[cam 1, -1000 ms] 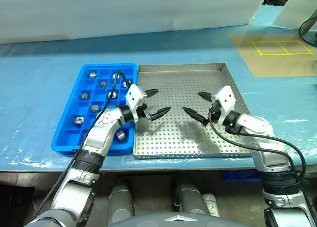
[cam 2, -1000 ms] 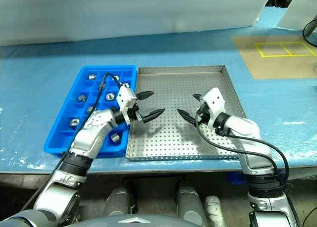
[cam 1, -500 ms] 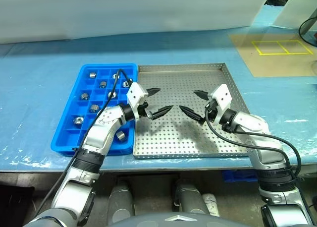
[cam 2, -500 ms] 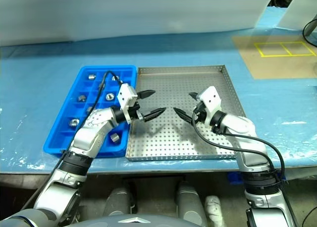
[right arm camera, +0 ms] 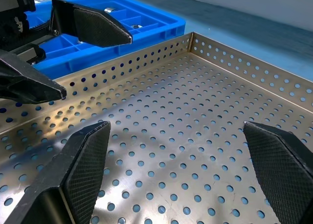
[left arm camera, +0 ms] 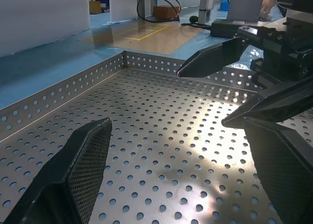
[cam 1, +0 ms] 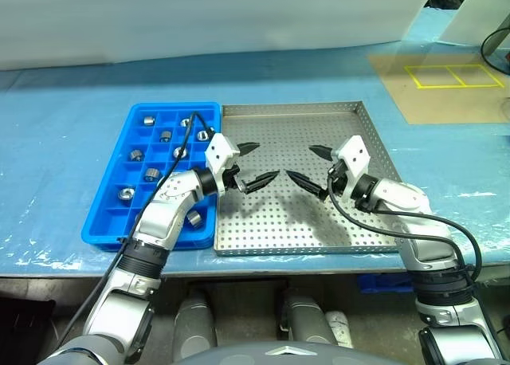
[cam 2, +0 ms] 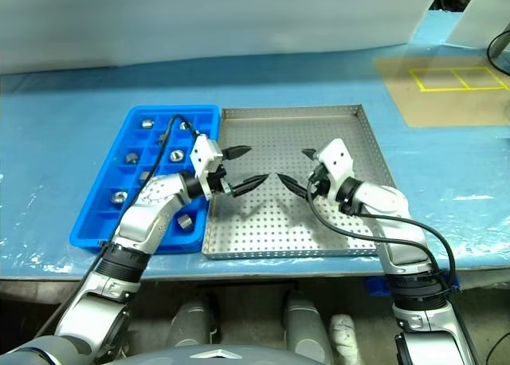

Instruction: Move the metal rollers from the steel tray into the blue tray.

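One blue tray (cam 1: 171, 107) is being shown at the left of the blue-covered table (cam 1: 56, 142), its grid of square compartments being occupied by the metal rollers (cam 1: 136, 154); nine of them are being counted there, one to a compartment, a few being partly crossed by the left arm and its black cable. Just beside it, rim against rim, one steel tray (cam 1: 295, 126) is being shown, and all the rollers that can be seen are lying in the blue one. Two grippers are being held low over the perforated base, tips facing each other and apart. The left gripper (cam 1: 266, 159) is being held over the tray's left half with its two black fingers spread wide, nothing being gripped. The right gripper (cam 1: 300, 161) is being held over the middle, its two fingers likewise spread wide around nothing. Farther right, one brown mat (cam 1: 430, 102) is being shown, marked with two yellow-outlined boxes (cam 1: 450, 76)
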You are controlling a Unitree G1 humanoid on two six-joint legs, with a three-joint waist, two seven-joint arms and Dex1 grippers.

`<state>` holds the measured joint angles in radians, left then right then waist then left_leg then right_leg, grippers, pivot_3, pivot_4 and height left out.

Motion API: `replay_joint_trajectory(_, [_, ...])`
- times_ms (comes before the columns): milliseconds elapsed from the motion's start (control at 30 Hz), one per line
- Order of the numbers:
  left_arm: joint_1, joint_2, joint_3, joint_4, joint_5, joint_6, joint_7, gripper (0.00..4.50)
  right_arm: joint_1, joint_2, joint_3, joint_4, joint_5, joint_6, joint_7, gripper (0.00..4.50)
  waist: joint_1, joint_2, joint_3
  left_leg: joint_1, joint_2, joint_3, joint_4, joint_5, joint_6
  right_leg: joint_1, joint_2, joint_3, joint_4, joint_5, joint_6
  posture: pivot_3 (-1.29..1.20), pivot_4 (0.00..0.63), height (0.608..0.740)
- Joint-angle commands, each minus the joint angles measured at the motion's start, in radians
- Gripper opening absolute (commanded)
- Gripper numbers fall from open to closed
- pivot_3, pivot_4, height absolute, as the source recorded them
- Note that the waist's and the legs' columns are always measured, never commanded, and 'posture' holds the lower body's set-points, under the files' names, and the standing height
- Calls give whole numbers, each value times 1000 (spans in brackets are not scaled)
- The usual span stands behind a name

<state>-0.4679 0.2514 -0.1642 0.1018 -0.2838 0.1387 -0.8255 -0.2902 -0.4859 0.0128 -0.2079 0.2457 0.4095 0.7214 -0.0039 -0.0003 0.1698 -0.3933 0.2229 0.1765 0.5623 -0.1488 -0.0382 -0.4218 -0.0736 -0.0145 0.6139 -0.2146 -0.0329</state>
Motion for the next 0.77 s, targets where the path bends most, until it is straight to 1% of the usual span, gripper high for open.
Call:
replay_joint_trajectory(33, [-10,-7,-7,-36,1,-10,-7,4500,-2,-13,-2,-16,0,-23,3,4457,0,0,0,0,0,0,0,0,0,0,0,0,0,0,0,-244,150,740])
replay_joint_trajectory(767, [-11,-11,-5,-29,20,-20,-24,4500,-11,-13,28,9,-25,-57,11,4457,0,0,0,-1,0,0,-1,-1,1,0,0,0,-2,0,0,-231,150,740])
